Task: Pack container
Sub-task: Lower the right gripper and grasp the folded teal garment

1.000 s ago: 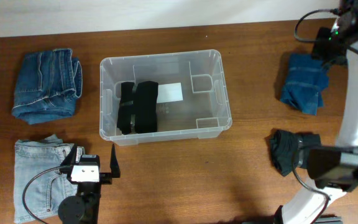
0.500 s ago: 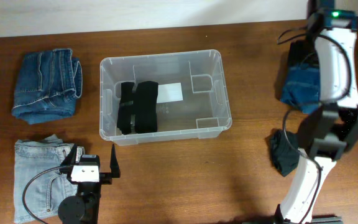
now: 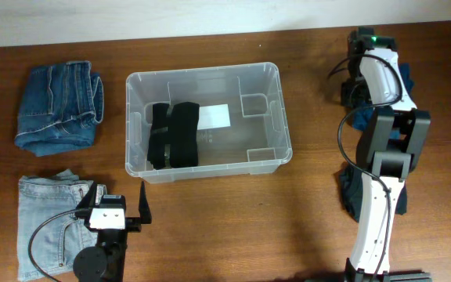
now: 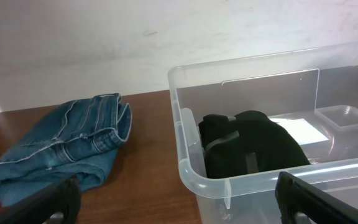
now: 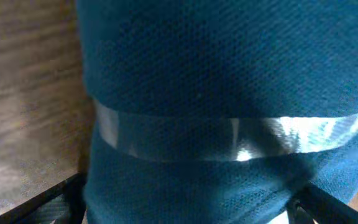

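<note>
right tool [image 5: 191,208] newly over teal bundle [image 5: 229,68], container [image 3: 202,73] well apart

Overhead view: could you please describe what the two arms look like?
The right arm has white shells, black joints, a looping black cable and a green light. The left arm is black, with a white block behind its black-fingered hand and a thin black cable.

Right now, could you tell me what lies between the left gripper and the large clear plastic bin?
Nothing: in the overhead view, only a bare strip of wooden table separates the left gripper from the clear plastic bin.
</note>
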Robot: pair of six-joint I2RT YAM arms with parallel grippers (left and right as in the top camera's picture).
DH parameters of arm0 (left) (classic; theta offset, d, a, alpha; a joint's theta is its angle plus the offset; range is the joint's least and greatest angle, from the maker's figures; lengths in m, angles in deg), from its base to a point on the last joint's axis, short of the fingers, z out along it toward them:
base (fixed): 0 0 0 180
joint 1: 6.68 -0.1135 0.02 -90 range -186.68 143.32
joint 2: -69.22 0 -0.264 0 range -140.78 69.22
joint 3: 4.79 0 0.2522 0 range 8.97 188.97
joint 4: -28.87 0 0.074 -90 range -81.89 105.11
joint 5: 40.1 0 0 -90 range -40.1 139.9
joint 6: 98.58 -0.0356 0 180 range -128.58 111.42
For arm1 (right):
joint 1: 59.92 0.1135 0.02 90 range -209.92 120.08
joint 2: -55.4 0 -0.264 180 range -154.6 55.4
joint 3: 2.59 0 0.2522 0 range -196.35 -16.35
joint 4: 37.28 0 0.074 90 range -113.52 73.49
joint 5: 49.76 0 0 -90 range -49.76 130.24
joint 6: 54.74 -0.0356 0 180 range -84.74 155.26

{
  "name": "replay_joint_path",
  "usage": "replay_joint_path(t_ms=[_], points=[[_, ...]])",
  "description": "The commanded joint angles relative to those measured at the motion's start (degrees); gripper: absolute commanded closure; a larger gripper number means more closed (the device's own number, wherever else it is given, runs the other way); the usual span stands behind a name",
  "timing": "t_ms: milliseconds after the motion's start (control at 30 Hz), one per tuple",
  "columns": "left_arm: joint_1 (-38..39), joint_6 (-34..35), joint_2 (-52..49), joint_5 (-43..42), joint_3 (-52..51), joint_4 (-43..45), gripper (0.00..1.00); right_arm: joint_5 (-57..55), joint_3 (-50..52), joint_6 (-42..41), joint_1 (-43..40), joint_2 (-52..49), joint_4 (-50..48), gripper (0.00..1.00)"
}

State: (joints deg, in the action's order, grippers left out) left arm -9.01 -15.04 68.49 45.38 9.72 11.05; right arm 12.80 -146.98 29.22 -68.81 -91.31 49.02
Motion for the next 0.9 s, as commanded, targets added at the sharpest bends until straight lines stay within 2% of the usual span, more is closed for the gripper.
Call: replay_joint_path(t_ms=[0,133,267,367,400,467,567,600,867], points=[[-0.1,-0.5,0.3,-0.6,-0.2,-0.1,0.01,-4.4,0.4,-0.2,0.5,-1.9,-0.8,0.07],[-0.1,-0.5,0.3,-0.6,-0.2,-0.1,0.01,-6.7,0.8,-0.2,-0.1,-1.9,-0.8,0.09],[-0.1,-0.5,0.3,-0.6,-0.2,-0.1,0.01,-6.7,1.3,-0.4,-0.8,-1.9,-0.8,0.19],[-0.1,-0.5,0.3,-0.6,-0.2,-0.1,0.01,-6.7,1.5,-0.4,-0.9,-1.9,-0.8,0.35],[-0.1,-0.5,0.3,-0.6,-0.2,-0.1,0.01,-6.7,1.5,-0.4,-0.9,-1.9,-0.8,0.42],[-0.1,-0.5,0.3,-0.6,-0.2,-0.1,0.0,-6.6,1.5,-0.5,-0.9,-1.9,-0.8,0.64],[-0.1,-0.5,0.3,-0.6,-0.2,-0.1,0.01,-6.6,1.3,-2.4,-0.9,-1.7,0.0,0.85],[-0.1,-0.5,0.3,-0.6,-0.2,-0.1,0.01,-6.5,1.0,-3.1,-0.9,-1.6,0.3,0.89],[-0.1,-0.5,0.3,-0.6,-0.2,-0.1,0.01,-4.1,-3.6,-5.6,-0.9,3.6,5.9,0.96]])
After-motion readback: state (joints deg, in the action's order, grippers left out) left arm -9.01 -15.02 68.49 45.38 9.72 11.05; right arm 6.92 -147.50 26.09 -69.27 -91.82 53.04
